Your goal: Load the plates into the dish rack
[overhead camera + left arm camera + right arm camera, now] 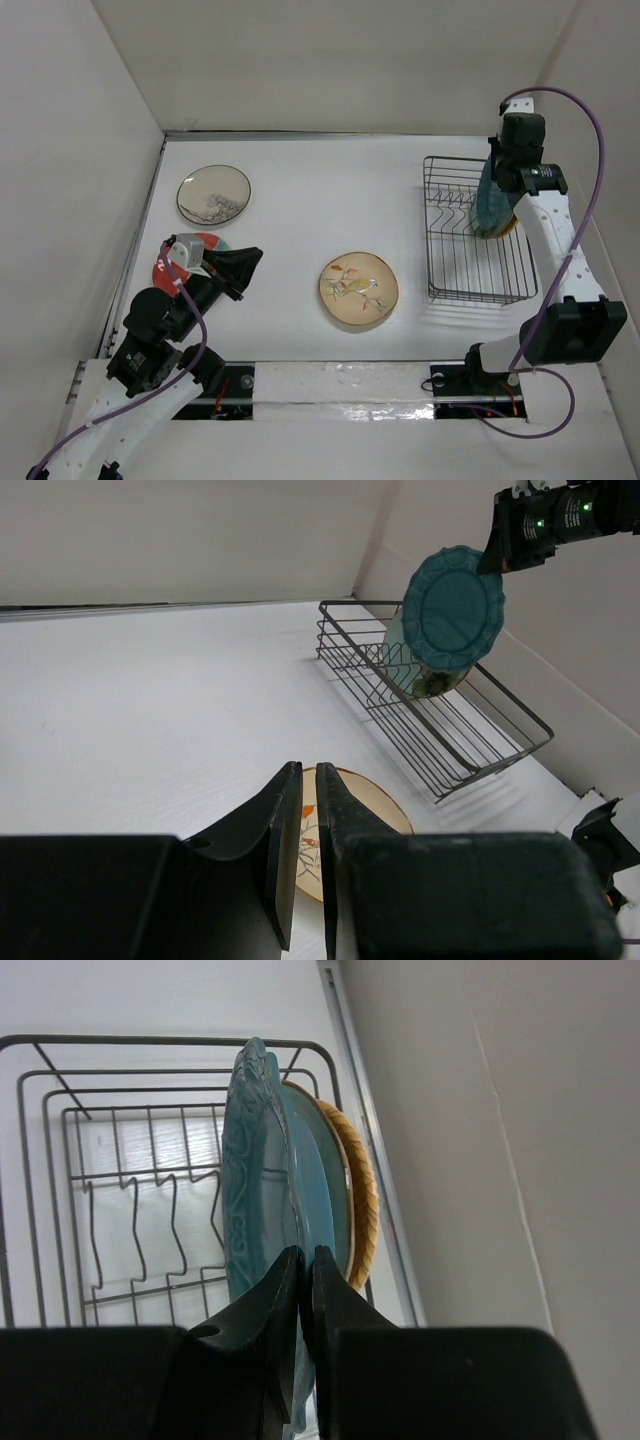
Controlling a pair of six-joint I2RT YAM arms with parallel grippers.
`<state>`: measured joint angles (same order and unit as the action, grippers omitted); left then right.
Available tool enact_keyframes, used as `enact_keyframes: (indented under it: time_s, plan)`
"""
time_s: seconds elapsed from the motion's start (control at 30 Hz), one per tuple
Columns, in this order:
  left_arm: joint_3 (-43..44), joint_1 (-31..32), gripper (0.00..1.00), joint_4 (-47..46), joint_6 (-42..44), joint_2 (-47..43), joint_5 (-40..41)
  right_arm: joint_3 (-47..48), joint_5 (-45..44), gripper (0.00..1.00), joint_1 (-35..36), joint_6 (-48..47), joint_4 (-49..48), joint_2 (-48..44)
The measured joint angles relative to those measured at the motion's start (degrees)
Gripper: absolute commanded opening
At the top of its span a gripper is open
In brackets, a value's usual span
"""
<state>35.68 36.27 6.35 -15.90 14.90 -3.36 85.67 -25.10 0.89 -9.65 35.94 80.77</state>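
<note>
The black wire dish rack (476,262) stands at the right. My right gripper (500,196) is above its far right corner, shut on the top rim of the dark teal scalloped plate (455,602), which it holds upright. In the right wrist view that gripper (303,1252) pinches the teal plate (248,1185), with a pale aqua plate (325,1190) and an orange plate (363,1198) standing just behind it. The tan floral plate (358,288) and the cream speckled plate (213,193) lie flat on the table. My left gripper (252,260) is shut on nothing, above a partly hidden red plate (200,240).
White walls enclose the table on the left, back and right; the rack (440,725) sits close to the right wall. The left rows of rack tines (140,1230) hold nothing. The left gripper (309,772) points toward the tan plate (385,815).
</note>
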Motion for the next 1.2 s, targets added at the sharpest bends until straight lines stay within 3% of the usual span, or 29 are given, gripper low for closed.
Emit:
enact_keyframes:
  time_s: [0.4,0.83,0.9,1.0,1.03,1.13,1.2]
  plan:
    - [0.00,0.48,0.09,0.00,0.02,0.55,0.04,0.31,-2.78,0.00,-0.04,-1.46,-0.83,0.09]
    - [0.00,1.14,0.09,-0.02,0.26,1.29,0.52,-9.55,1.55,0.00,-0.04,1.18,-5.18,2.54]
    - [0.00,1.14,0.10,0.00,0.28,1.49,0.52,-9.66,1.99,0.08,-0.07,2.51,-6.12,2.54]
    - [0.00,1.14,0.11,0.00,0.33,1.62,0.50,-10.01,2.38,0.42,-0.11,5.20,-6.64,2.67]
    - [0.00,1.11,0.11,0.00,0.33,1.62,0.50,-10.12,2.56,0.59,-0.07,6.40,-7.19,2.62]
    - [0.00,1.14,0.13,0.00,0.37,1.70,0.46,-10.75,2.97,0.78,0.02,9.92,-8.57,2.19]
    - [0.00,1.11,0.16,-0.02,0.39,2.08,0.35,-10.80,2.97,0.84,0.24,12.24,-8.50,1.81]
